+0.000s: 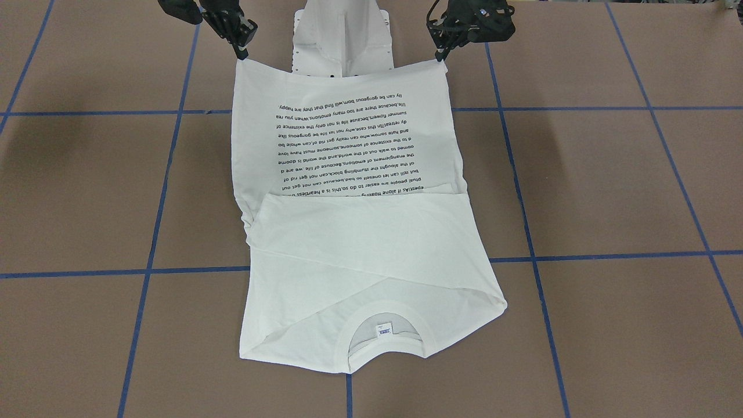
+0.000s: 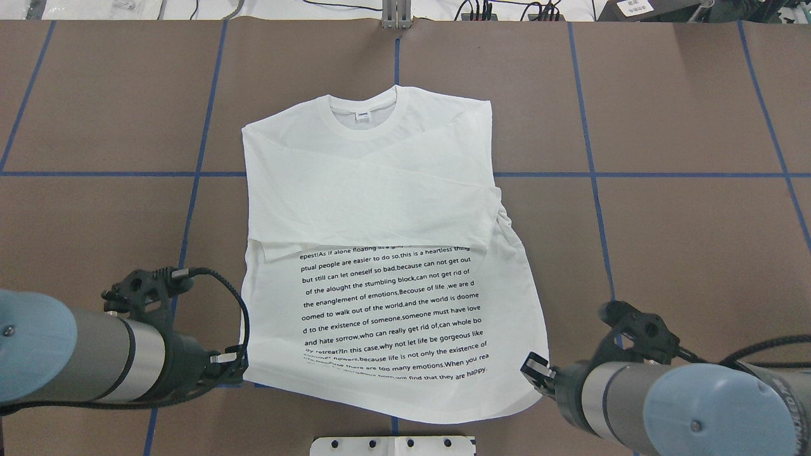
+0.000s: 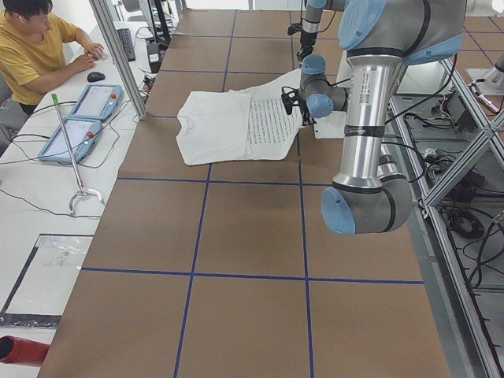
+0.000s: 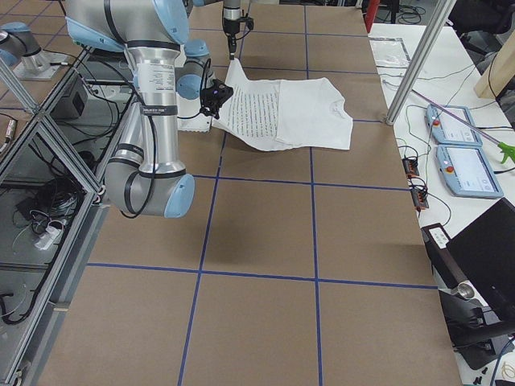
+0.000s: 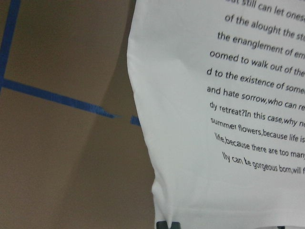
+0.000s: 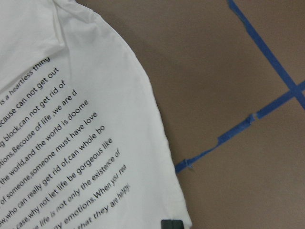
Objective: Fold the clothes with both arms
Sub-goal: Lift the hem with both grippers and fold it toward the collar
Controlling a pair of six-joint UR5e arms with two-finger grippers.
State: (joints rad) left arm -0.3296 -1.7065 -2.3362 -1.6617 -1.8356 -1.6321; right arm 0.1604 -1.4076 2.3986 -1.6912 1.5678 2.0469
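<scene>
Shows a white shirt [image 2: 380, 190] flat on the surface [image 2: 665, 240], sleeves [image 2: 380, 218] folded in. Pinches its near hem corners in the left pincer [image 2: 237, 366] and right pincer [image 2: 533, 370], raised taut, likely for folding toward the collar [image 2: 364, 115].

The left arm [image 2: 136, 361] and the right arm [image 2: 614, 389] are silver-grey tubes with light blue joint caps [image 2: 31, 342] and looping black cables [image 2: 244, 310].

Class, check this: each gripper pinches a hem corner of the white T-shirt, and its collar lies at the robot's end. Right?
No. The collar lies at the far end, away from the robot, as the overhead exterior view shows. The left gripper and right gripper do each pinch a hem corner of the T-shirt.
</scene>
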